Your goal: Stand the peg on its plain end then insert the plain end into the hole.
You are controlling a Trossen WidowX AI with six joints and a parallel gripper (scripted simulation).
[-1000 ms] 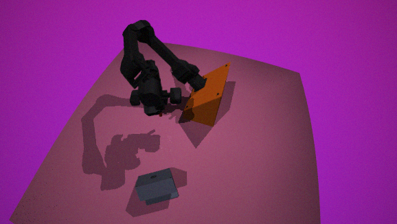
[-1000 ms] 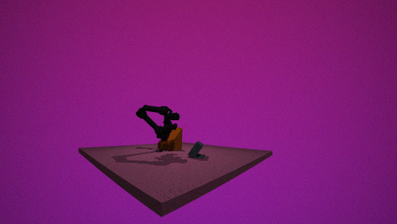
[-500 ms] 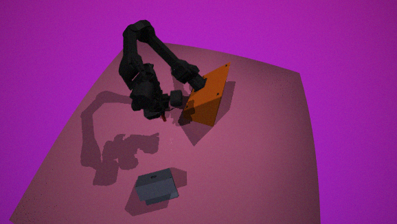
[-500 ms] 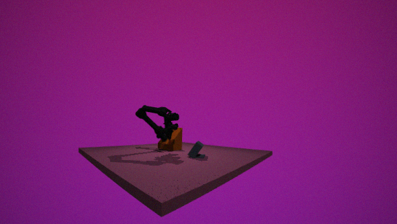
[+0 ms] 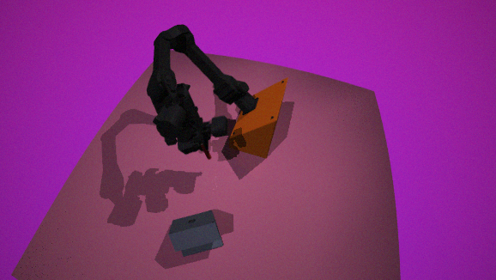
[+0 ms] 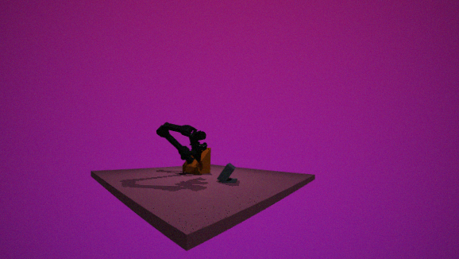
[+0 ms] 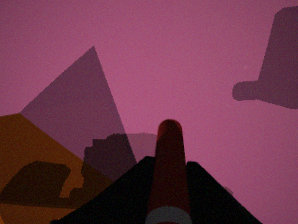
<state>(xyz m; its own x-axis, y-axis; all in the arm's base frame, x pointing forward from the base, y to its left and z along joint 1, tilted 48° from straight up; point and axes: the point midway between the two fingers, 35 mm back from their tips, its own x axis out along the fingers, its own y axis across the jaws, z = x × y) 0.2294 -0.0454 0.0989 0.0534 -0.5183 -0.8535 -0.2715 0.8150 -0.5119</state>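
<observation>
My gripper (image 5: 203,144) (image 7: 171,163) is shut on the dark red peg (image 5: 208,153) (image 7: 170,142), held in the air above the table. In the wrist view the peg's plain end points away from the camera, and its pale band shows at the bottom edge, behind the fingertips. In the top view the peg slants down and slightly right. The peg cannot be made out in the exterior view. The grey sloped panel (image 5: 196,235) (image 6: 226,173) stands apart from the gripper, toward the front in the top view. Its hole (image 5: 191,221) shows as a small dark spot and looks empty.
An orange wedge (image 5: 267,103) (image 6: 206,162) (image 7: 15,150) with small dark spots near its corners stands close to the arm and gripper. Shadows of the arm and wedge fall on the pink table (image 5: 326,185) (image 6: 187,210).
</observation>
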